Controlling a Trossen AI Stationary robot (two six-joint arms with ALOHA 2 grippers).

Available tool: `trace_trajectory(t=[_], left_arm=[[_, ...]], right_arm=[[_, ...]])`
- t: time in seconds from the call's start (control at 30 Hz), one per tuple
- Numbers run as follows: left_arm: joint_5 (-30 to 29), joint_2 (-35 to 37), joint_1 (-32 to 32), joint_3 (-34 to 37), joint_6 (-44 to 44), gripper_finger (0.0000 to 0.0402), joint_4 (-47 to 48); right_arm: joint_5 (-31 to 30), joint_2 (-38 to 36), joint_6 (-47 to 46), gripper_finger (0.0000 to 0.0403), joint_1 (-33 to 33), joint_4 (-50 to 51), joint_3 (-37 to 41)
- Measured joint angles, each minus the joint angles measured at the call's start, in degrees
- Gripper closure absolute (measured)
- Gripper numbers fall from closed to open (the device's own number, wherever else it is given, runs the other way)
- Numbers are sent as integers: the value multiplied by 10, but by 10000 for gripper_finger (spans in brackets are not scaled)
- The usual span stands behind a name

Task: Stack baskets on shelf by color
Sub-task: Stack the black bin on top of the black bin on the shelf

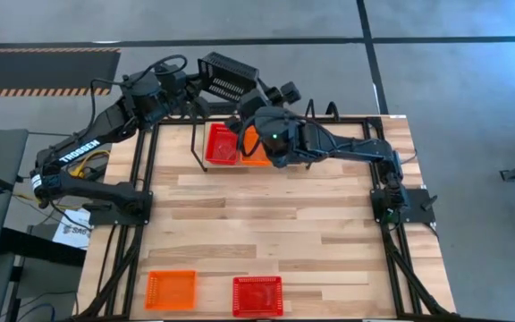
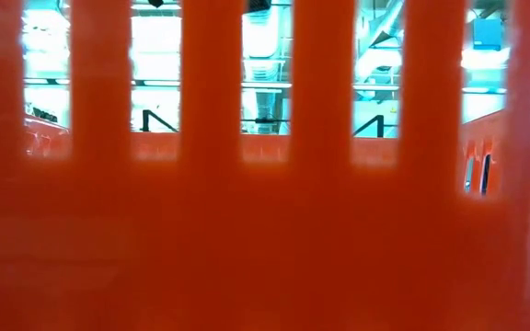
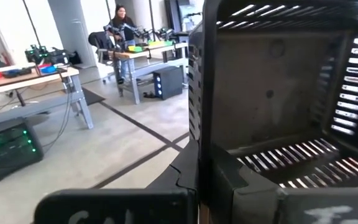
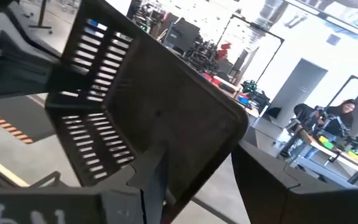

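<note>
A black basket (image 1: 228,75) is held in the air above the table's far edge and tilted, between both grippers. My left gripper (image 1: 189,88) is shut on its left end. My right gripper (image 1: 265,96) is open at its right end, and the basket's edge (image 4: 185,180) runs down between its fingers. On the shelf (image 1: 329,114) at the far edge, a red basket (image 1: 222,144) and an orange basket (image 1: 255,148) sit side by side on their bottoms. Another orange basket (image 1: 170,289) and another red basket (image 1: 257,295) rest on the table's near edge. My left gripper pinches a side wall of the black basket (image 3: 197,143), one finger inside (image 3: 253,186) and one outside it. It comes about level from the table's left side. The basket is lifted clear and tilted, its open side toward the right arm.
A basket's slotted orange-red wall (image 2: 265,230) stands right in front of the low camera and blocks nearly all of that view. The middle of the wooden table (image 1: 266,215) is bare. One person is at a bench in the room beyond (image 3: 120,25).
</note>
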State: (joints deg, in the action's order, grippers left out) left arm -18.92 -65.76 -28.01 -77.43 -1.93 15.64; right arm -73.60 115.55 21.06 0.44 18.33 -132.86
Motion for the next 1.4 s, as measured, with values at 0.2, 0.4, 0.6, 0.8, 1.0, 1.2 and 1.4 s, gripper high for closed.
trace_trajectory(t=[0.2, 0.4, 0.6, 0.8, 1.0, 1.2, 1.4], left_arm=[[-3, 0, 4, 0, -1, 402, 1], [-2, 0, 4, 0, 2, 401, 4], [40, 4, 4, 1, -24, 367, 14], [64, 31, 19, -19, -26, 264, 65], [130, 71, 39, -93, 0, 185, 198], [214, 109, 45, -113, 29, 168, 400], [218, 127, 45, -113, 94, 168, 519]], right_arm=[[1, 0, 0, 256, -10, -2, 0], [28, -1, 5, 384, -11, -1, -1], [31, -2, 12, 396, -13, 10, -2], [39, -1, 10, 399, -16, 30, -1], [76, 3, -10, 400, -29, 84, 1], [182, -37, -38, 400, -44, 244, 1], [415, -109, -167, 400, -102, 449, 0]])
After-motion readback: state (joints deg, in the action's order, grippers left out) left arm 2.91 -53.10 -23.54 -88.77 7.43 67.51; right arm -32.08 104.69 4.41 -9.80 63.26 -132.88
